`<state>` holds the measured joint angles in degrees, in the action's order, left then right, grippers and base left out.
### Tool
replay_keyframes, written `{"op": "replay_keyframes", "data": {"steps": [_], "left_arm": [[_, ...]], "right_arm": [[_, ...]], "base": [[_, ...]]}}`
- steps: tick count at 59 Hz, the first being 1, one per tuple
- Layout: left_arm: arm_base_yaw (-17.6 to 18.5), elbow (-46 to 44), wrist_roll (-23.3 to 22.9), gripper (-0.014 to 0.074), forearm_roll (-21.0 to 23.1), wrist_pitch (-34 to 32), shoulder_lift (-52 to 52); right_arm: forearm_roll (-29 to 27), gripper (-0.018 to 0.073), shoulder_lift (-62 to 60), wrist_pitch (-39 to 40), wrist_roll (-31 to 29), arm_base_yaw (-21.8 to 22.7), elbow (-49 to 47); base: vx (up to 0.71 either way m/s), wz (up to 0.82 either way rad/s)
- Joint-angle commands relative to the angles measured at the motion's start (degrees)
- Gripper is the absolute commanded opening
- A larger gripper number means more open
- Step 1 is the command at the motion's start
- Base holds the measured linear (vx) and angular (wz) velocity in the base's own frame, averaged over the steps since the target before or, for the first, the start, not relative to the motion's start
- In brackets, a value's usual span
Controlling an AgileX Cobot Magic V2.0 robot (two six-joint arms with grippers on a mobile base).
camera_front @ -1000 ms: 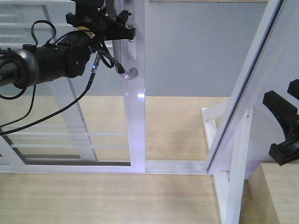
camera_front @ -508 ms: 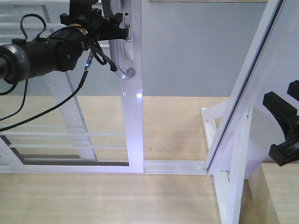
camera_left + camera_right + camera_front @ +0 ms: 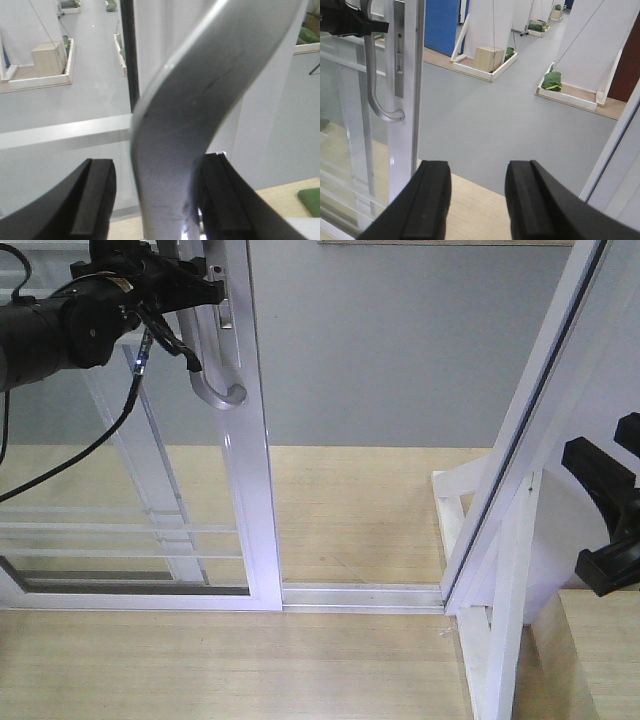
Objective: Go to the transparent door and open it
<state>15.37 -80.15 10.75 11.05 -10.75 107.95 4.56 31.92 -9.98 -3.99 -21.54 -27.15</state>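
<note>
While my left gripper [image 3: 212, 282] loosely straddles the transparent door [image 3: 252, 490] handle [image 3: 190, 100] at upper left, one finger [image 3: 222, 200] touching, my right gripper [image 3: 476, 200] hangs parted, empty.

Bright, even light, faint soft shadows on the pale wooden floor [image 3: 380, 510] beside the clear-glass sliding door [image 3: 255, 500] in a white aluminium frame. Small white glare spot on that frame, just below the door's curved silver-grey pull handle [image 3: 218, 390]. From the left wrist, heavy close-range blur across the handle, bright streak along its edge; equally soft, the black fingers [image 3: 92, 200] of the left gripper [image 3: 157, 170] flanking it.
</note>
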Motion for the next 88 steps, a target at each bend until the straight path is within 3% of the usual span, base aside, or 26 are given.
{"op": "replay_keyframes", "data": {"steps": [1,26,63,67,78,88], "left_arm": [[-0.8,-1.62,2.01,0.0465,0.5,-2.37,-4.33],[-7.53,-1.6,2.83,0.0465,0.45,1.52,-7.78],[-13.78,-1.55,2.83,0.0465,0.02,8.66,-11.01],[-13.83,-1.55,2.83,0.0465,0.02,11.41,-11.89],[-13.08,-1.55,3.12,0.0465,0.44,26.99,-14.8],[-12.89,-1.55,9.49,0.0435,2.77,34.89,-18.67]], "right_arm": [[0.47,0.0344,0.42,4.49,-0.14,0.31,-1.64],[0.47,0.0344,0.42,4.63,-0.14,0.31,-1.64],[0.47,0.0344,0.42,4.61,-0.08,0.31,-1.64],[0.47,0.0344,0.42,4.61,-0.08,0.31,-1.64],[0.47,0.0344,0.42,4.61,-0.15,0.31,-1.64],[0.47,0.0344,0.42,4.61,-0.46,0.31,-1.64]], "base": [[0.0,0.0],[0.0,0.0],[0.0,0.0],[0.0,0.0],[0.0,0.0],[0.0,0.0]]}}
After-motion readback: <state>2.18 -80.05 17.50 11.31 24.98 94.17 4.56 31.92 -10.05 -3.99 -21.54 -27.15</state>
